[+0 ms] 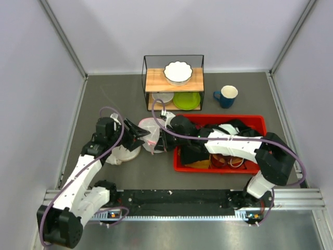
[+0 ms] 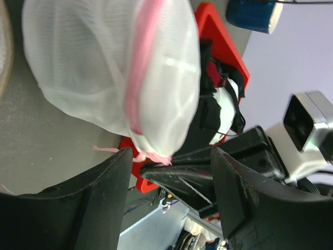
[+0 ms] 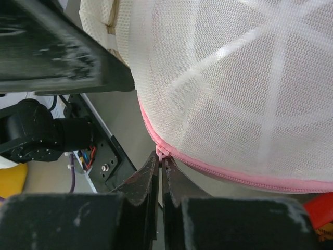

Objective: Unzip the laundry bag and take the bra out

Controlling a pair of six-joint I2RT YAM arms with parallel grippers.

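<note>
The laundry bag (image 1: 149,131), a white mesh pouch with a pink zipper band, sits between my two grippers in the middle of the table. It fills the right wrist view (image 3: 234,88) and the top of the left wrist view (image 2: 104,62). My right gripper (image 3: 161,158) is shut on the pink zipper pull (image 3: 162,152) at the bag's rim; it is right of the bag in the top view (image 1: 161,139). My left gripper (image 2: 170,156) is open on the bag's left side (image 1: 138,134), its jaws spread below the bag with no mesh between them. The bra is hidden.
A cream padded round piece (image 1: 120,153) lies under the left arm. A red bin (image 1: 260,122) of clothes stands to the right. Behind are a wire shelf with a white bowl (image 1: 178,73) and green plate (image 1: 186,100), and a blue mug (image 1: 226,96).
</note>
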